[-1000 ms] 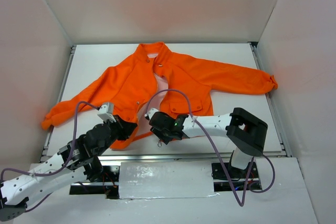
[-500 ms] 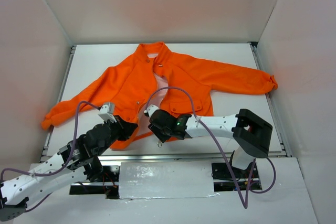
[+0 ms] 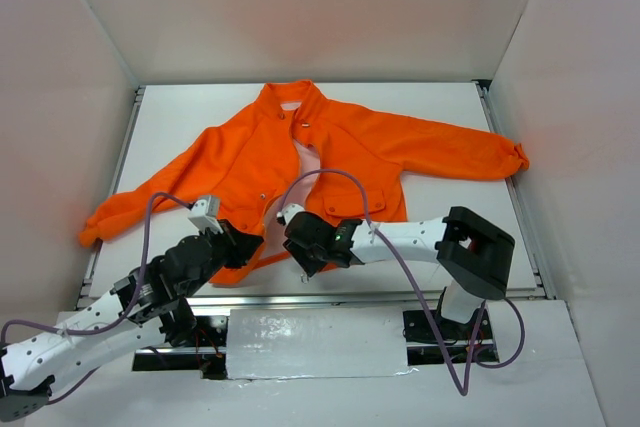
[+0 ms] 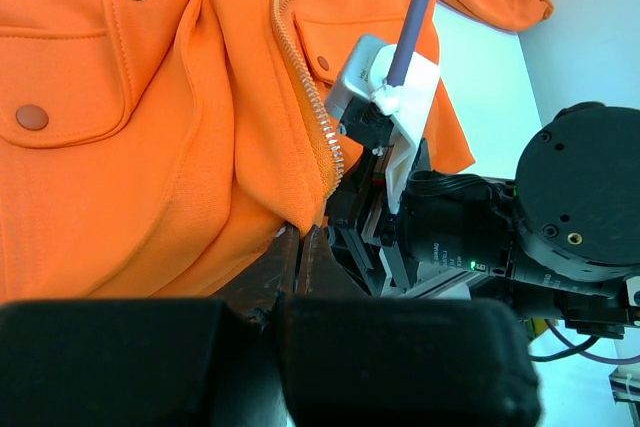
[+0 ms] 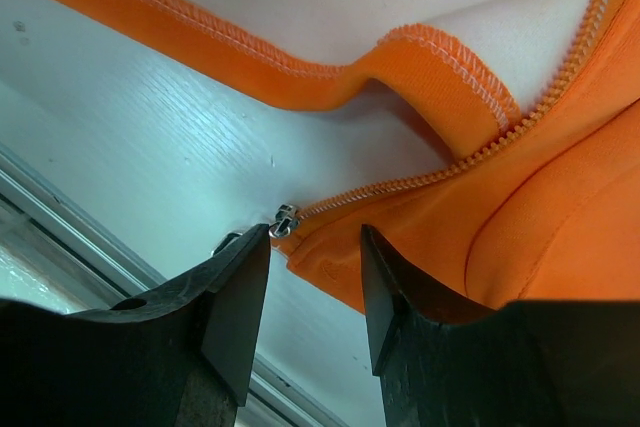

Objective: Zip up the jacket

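The orange jacket [image 3: 350,142] lies spread on the white table, collar at the far side and front open, with pale lining showing between the two halves. My left gripper [image 3: 243,243] is shut on the bottom hem corner of the jacket's left-hand half [image 4: 130,167], pinched at the fingertips of that gripper [image 4: 300,237]. My right gripper [image 3: 302,255] is open just beside it. In the right wrist view its gripper [image 5: 315,237] straddles the other half's bottom corner [image 5: 560,207]. The metal zipper slider [image 5: 285,218] sits at the left fingertip, apart from the pads.
White walls enclose the table on three sides. A metal rail [image 3: 380,295] runs along the near edge just below both grippers. The right arm's purple cable [image 3: 330,179] loops over the jacket front. One sleeve [image 3: 500,157] reaches the right wall, and the other sleeve [image 3: 120,212] stretches left.
My right gripper has edged slightly left toward the hem corner and its jaws have narrowed a little. The left gripper has held still on the hem.
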